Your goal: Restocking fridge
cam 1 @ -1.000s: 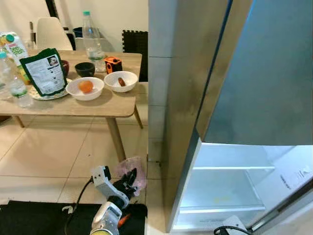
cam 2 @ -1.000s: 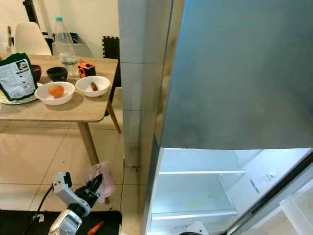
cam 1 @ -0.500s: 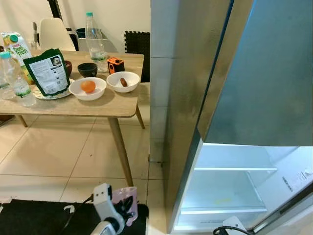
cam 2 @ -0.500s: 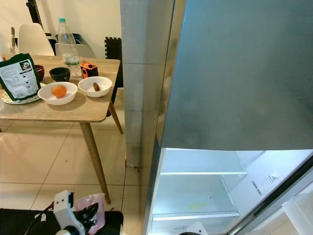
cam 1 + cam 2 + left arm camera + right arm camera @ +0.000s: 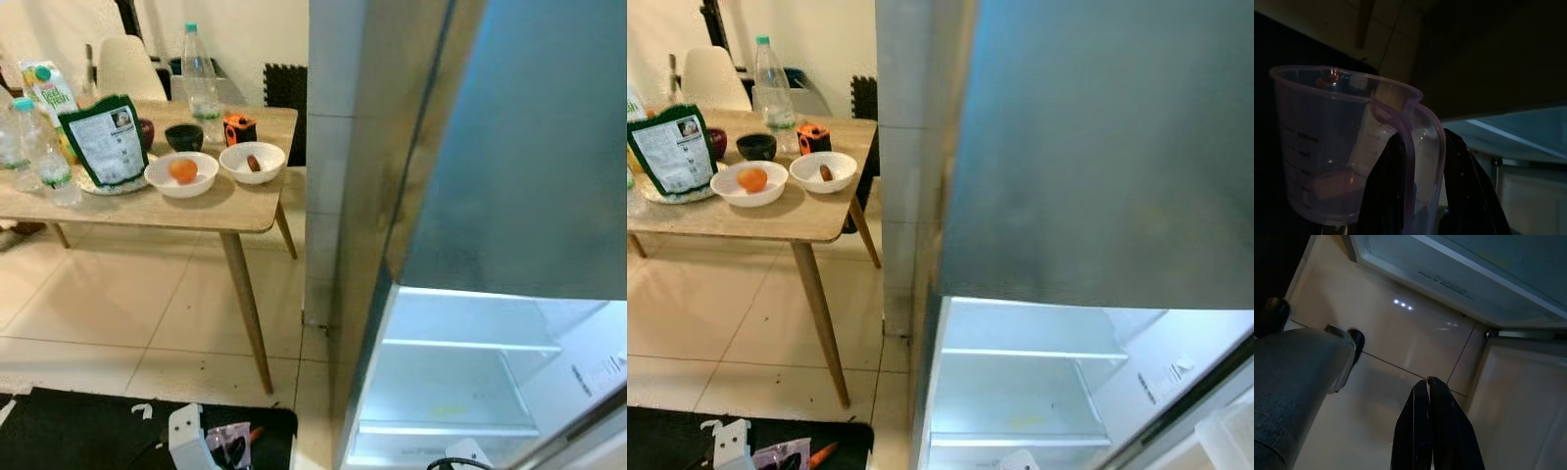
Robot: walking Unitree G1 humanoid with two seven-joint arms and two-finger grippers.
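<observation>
My left gripper (image 5: 1415, 188) is shut on the handle of a translucent pink measuring cup (image 5: 1327, 147), held upright and low over the black mat; gripper and cup show at the bottom edge of the left eye view (image 5: 230, 448). The fridge (image 5: 392, 196) stands to the right with its lower compartment open, showing bare white lit shelves (image 5: 460, 392). Its grey upper door (image 5: 529, 147) is shut at the upper right. My right gripper (image 5: 1426, 381) hangs shut and empty above the pale floor tiles, near the fridge's bottom edge (image 5: 1449, 279).
A wooden table (image 5: 147, 201) at the left carries two white bowls (image 5: 181, 174), water bottles (image 5: 201, 73), a green bag (image 5: 106, 142) and a juice carton (image 5: 54, 93). A black mat (image 5: 88, 431) lies underfoot with a small orange item (image 5: 821, 453) on it. Tiled floor lies between table and fridge.
My left gripper with the measuring cup has sunk from mid-floor height to the bottom edge of the eye views. The camera has shifted slightly.
</observation>
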